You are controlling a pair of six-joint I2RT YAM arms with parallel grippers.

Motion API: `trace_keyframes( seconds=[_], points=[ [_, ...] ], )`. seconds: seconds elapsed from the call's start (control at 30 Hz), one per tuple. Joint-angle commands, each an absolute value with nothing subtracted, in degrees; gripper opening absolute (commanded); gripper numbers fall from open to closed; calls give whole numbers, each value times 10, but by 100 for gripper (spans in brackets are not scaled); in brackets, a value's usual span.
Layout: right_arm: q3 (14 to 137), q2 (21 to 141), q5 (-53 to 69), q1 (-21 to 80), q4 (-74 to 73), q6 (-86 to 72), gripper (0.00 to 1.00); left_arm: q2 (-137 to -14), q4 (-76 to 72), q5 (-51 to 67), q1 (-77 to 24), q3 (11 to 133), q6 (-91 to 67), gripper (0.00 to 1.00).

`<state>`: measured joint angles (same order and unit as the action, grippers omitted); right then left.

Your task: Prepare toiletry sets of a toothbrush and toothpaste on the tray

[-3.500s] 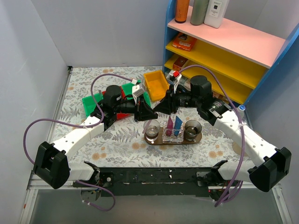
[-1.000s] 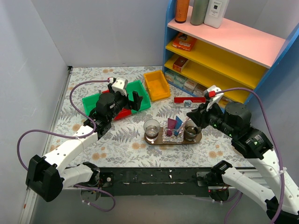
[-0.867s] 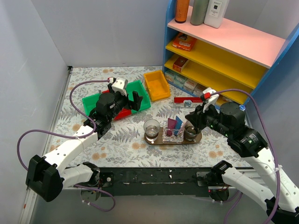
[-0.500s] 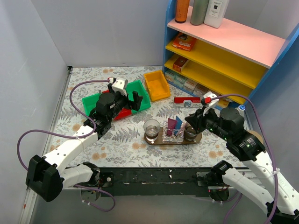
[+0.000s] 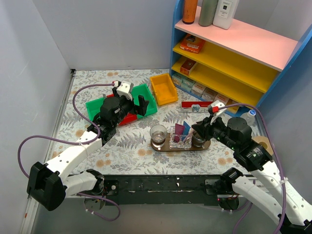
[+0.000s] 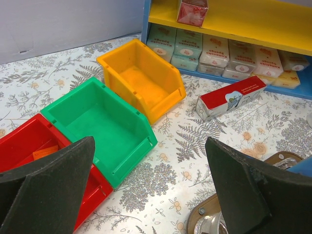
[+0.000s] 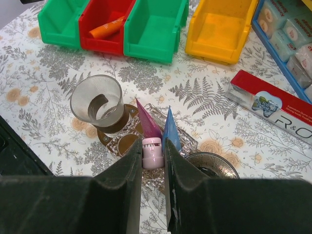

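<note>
The dark wooden tray [image 5: 168,146] lies mid-table with a glass cup [image 5: 158,134] at its left end and another [image 5: 201,138] at its right. Between them a cut-glass dish [image 7: 183,139] holds the toothpaste: a magenta tube [image 7: 147,124] and a blue tube [image 7: 170,127], both leaning. My right gripper [image 7: 153,152] hovers just above the dish, shut on a pale pink slotted piece [image 7: 152,151], seemingly the toothbrush seen end-on. My left gripper [image 6: 149,146] stands wide open and holds nothing, left of the tray near the bins.
Green bins [image 5: 146,100], a red bin [image 7: 105,19] holding an orange item, and a yellow bin [image 5: 163,88] line the back. A red-and-white toothpaste box [image 5: 197,104] lies right of the yellow bin. The blue shelf unit [image 5: 229,58] fills the back right.
My right arm has moved right and lower. The left arm has moved toward the bins and opened its gripper.
</note>
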<state>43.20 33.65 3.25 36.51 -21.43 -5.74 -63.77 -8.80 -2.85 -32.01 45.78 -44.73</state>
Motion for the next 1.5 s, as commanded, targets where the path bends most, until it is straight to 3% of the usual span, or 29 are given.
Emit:
trace_keyframes(
  seconds=[0.0,1.47],
  points=[
    [418,324,43,367,-159,-49,1,-635,-84,-39,-319,475,-438,98],
    [350,347,38,374,-107,-10,1,-646,-86,-23,-319,473,-434,98]
  ],
)
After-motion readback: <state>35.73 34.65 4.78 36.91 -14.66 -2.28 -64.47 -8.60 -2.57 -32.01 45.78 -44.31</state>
